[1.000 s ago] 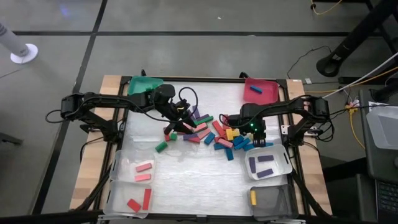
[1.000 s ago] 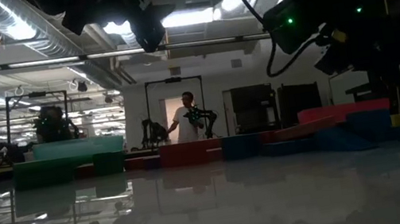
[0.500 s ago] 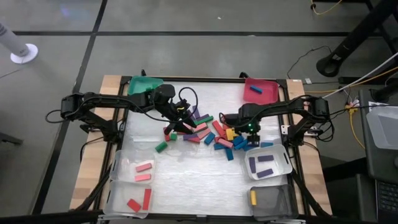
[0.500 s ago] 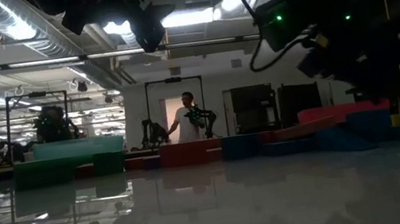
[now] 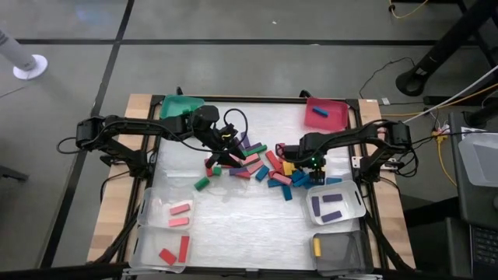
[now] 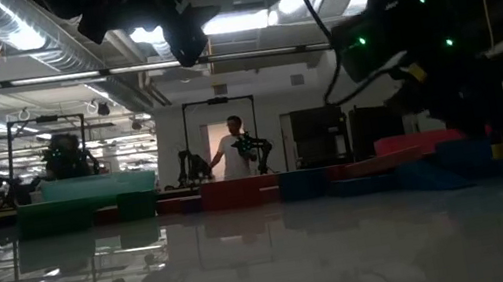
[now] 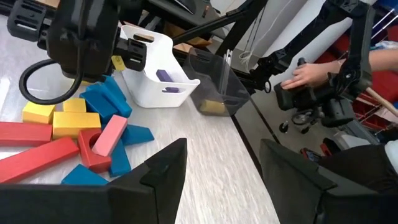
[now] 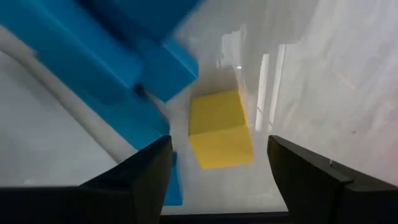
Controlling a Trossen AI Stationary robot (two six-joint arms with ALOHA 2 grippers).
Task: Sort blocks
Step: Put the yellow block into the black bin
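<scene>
Step in hand, as I judge it: the pick phase of the sort, right arm lining up on a yellow block

Right gripper (image 8: 214,180) — fingers spread wide, nothing between them. Its wrist view looks straight down on a small yellow block (image 8: 221,127) lying on the white table (image 8: 311,74) directly ahead of the gap between the fingers, close below. Blue blocks (image 8: 106,56) touch or nearly touch the yellow one on one side; the other side is bare table. In the high view this gripper (image 5: 314,166) hangs over the right-hand edge of the block pile (image 5: 261,163), with the white bin (image 5: 336,204) of purple pieces just beyond it and the grey bin (image 5: 337,250) holding a yellow piece farther out

Left gripper (image 7: 222,174) — also spread, empty, hovering over the pile's left side; red, yellow, pink and blue blocks lie ahead of it

Next move, my estimate: lower the right gripper so the fingers straddle the yellow block, clear of the blue neighbours, then close. Yellow appears to belong in the grey bin

Risk: a finger landing on the adjacent blue block and nudging the yellow one askew
</scene>
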